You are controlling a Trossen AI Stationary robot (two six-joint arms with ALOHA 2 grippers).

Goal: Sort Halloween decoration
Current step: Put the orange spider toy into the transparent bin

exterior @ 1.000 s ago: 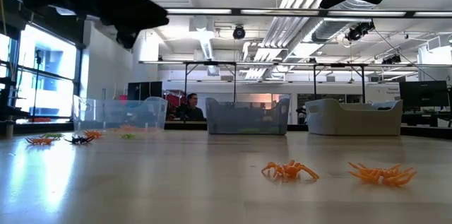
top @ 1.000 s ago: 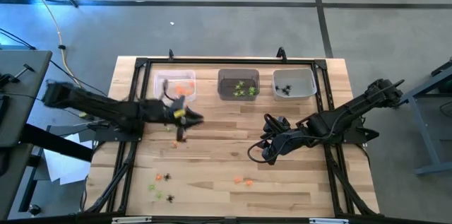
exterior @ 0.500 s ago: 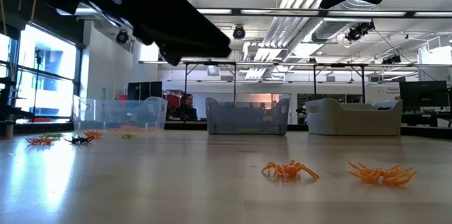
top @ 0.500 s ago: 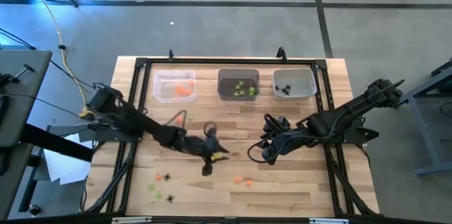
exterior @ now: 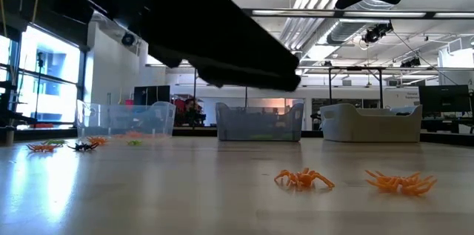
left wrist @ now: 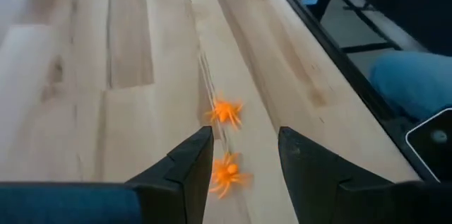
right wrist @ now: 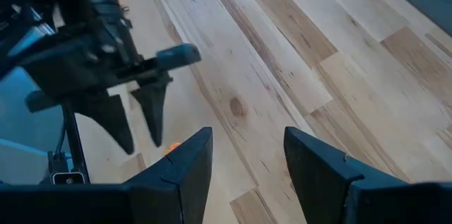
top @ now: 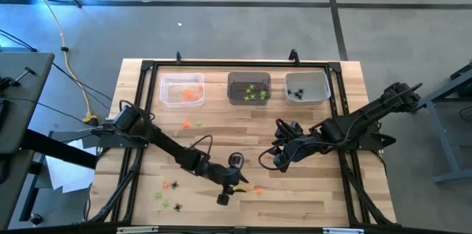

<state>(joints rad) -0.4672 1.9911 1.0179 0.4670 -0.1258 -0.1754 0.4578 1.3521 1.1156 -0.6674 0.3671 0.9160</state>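
Observation:
Two orange trinkets (top: pixel 255 188) of the Halloween decoration lie on the wooden table right of centre, toward its near edge, also visible in the low view (exterior: pixel 304 179). My left gripper (top: pixel 237 187) hangs open just over them. In the left wrist view its fingers (left wrist: pixel 191 171) stand on either side of the closer orange trinket (left wrist: pixel 227 173), with the other one (left wrist: pixel 224 112) just beyond. My right gripper (top: pixel 269 160) waits open above the table's middle right, its fingers (right wrist: pixel 191 160) apart with nothing between them.
Three bins stand along the far edge: a clear one with orange pieces (top: pixel 182 89), a grey one with green pieces (top: pixel 248 87), a white one with black spiders (top: pixel 307 86). A mixed cluster of trinkets (top: pixel 168 195) lies near left. One orange speck and one green speck lie below the clear bin.
My left gripper has swept from just in front of the clear bin toward the table's near edge and to the right, sinking as it went, and now hangs over the two orange trinkets. The arm has stretched out across the table. My right arm has kept still.

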